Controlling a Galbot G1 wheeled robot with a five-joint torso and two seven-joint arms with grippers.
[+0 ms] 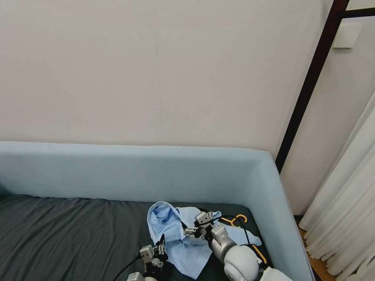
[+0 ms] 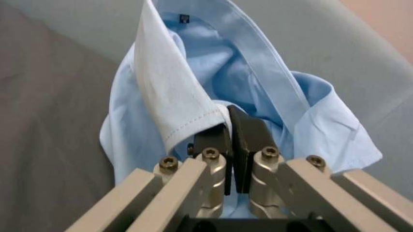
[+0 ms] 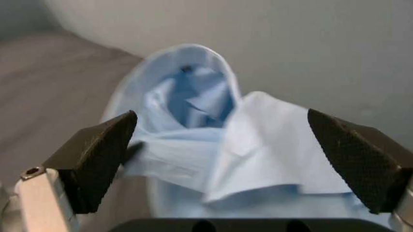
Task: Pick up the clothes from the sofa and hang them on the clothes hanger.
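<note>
Toward the right end of the pale-blue sofa (image 1: 146, 170), a crumpled light-blue shirt (image 1: 176, 235) is lying, partly hiding behind the right gripper (image 1: 200, 225) spread wide; the left gripper (image 2: 231, 130) is pinching its collar.

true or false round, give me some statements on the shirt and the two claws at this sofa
1. The left claw is shut on the collar edge of the shirt. True.
2. The right claw is clamped on the shirt. False: it is open, pads wide apart, with the shirt ahead of it.
3. The shirt is red. False: it is light blue.
4. The shirt lies on the dark sofa seat. True.
</note>
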